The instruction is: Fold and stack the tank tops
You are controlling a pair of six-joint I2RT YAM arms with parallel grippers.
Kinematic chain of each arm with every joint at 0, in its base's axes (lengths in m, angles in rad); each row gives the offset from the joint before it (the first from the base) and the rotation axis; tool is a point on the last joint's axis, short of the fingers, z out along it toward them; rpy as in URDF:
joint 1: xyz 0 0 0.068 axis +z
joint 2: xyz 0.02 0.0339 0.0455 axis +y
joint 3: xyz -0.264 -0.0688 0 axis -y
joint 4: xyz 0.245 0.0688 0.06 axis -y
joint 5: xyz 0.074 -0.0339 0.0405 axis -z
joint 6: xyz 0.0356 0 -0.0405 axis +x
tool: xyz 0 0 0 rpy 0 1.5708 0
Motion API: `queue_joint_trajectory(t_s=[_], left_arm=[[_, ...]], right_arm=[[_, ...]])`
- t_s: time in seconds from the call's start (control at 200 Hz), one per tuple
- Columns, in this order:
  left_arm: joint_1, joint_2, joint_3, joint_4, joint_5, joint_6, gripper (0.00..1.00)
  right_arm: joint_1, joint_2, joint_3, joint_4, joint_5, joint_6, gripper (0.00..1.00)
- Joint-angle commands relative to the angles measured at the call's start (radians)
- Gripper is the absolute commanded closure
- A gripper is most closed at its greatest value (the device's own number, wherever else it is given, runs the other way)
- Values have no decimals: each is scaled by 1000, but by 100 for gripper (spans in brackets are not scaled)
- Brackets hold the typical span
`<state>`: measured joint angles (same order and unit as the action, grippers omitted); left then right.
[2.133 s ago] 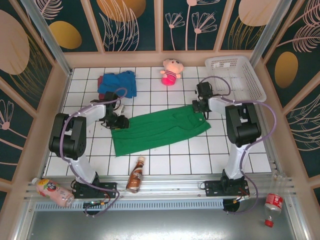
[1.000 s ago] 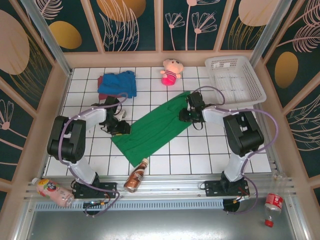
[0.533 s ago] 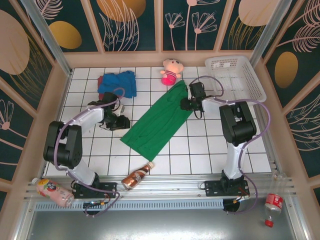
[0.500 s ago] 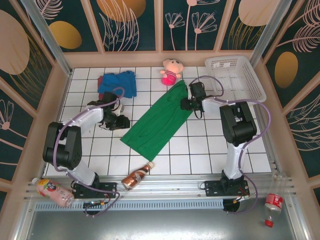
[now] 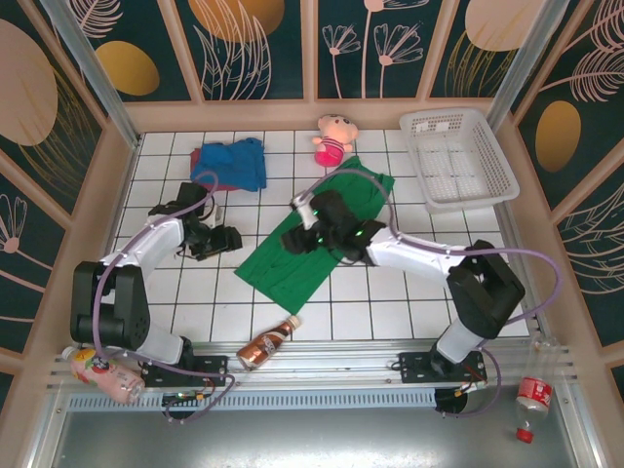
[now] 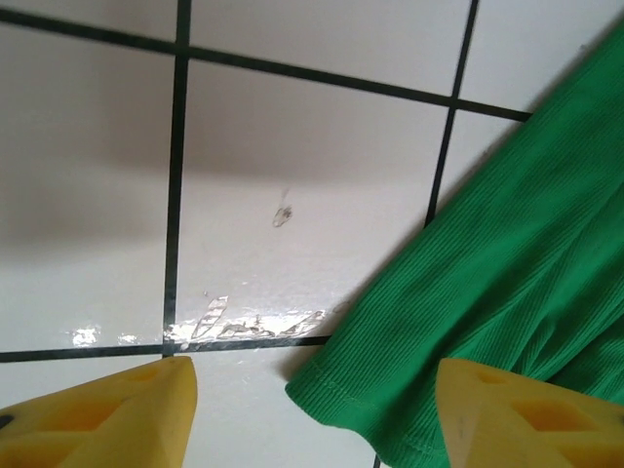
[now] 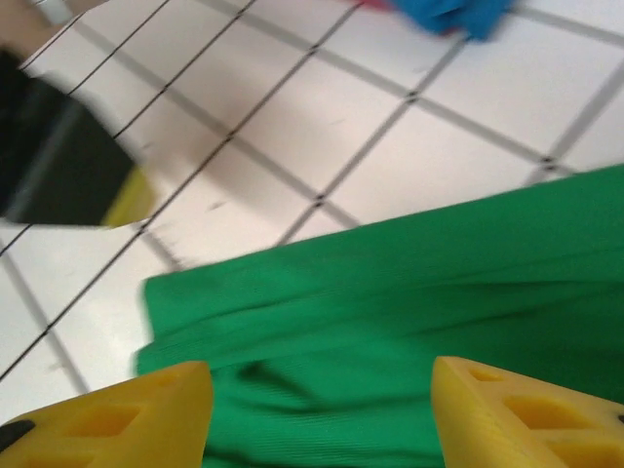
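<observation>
**Clerk:** Edges and free room on the table [image 5: 409, 297]?

**Inspector:** The green tank top [image 5: 278, 275] lies flat on a diagonal across the centre. Its near end points left towards the front edge, its far end towards the white basket [image 5: 487, 182]. Bare tiles lie to its right and along the near right. The blue tank top [image 5: 234, 164] is bunched at the far left, with the maroon tank top [image 5: 198, 157] showing from under its left side. A pink plush doll [image 5: 333, 139] sits at the far centre, near the green cloth's far end. A brown bottle [image 5: 265, 343] lies on its side at the near edge, its cap all but touching the cloth.

**Clerk:** The hands?

**Inspector:** The left hand [image 5: 224, 239] is low over the tiles, just left of the green top. Its yellow fingertips [image 6: 107, 419] are spread wide and hold nothing; a hemmed corner of the cloth [image 6: 507, 253] lies below, between them. The right hand [image 5: 295, 239] is over the cloth's left half. Its fingertips [image 7: 526, 409] are likewise spread and empty, above wrinkled green fabric [image 7: 390, 292].

**Clerk:** Arm pose?

**Inspector:** The left arm bows out along the left side, then turns inward. The right arm reaches long and low from its base, leftward across the cloth.
</observation>
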<state>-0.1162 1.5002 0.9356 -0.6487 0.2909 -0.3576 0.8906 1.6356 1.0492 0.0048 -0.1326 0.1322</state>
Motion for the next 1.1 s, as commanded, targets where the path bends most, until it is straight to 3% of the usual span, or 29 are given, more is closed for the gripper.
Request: queue_joint_trajectory(t_s=[0.0, 0.26, 0.595, 0.755, 0.891, 1.091], left_arm=[[31, -35, -21, 41, 41, -13, 32], [49, -63, -35, 34, 6, 33, 32], [52, -90, -52, 57, 47, 23, 32], [52, -68, -43, 55, 50, 41, 32], [52, -58, -31, 45, 34, 52, 32], [51, -55, 24, 12, -5, 68, 32]], right_arm=[[89, 95, 30, 12, 17, 46, 38], [248, 280, 151, -86, 158, -35, 36], [260, 420, 224, -191, 227, -87, 43], [262, 429, 203, -211, 236, -73, 69], [257, 396, 218, -179, 166, -50, 91], [221, 332, 220, -82, -60, 18, 100]])
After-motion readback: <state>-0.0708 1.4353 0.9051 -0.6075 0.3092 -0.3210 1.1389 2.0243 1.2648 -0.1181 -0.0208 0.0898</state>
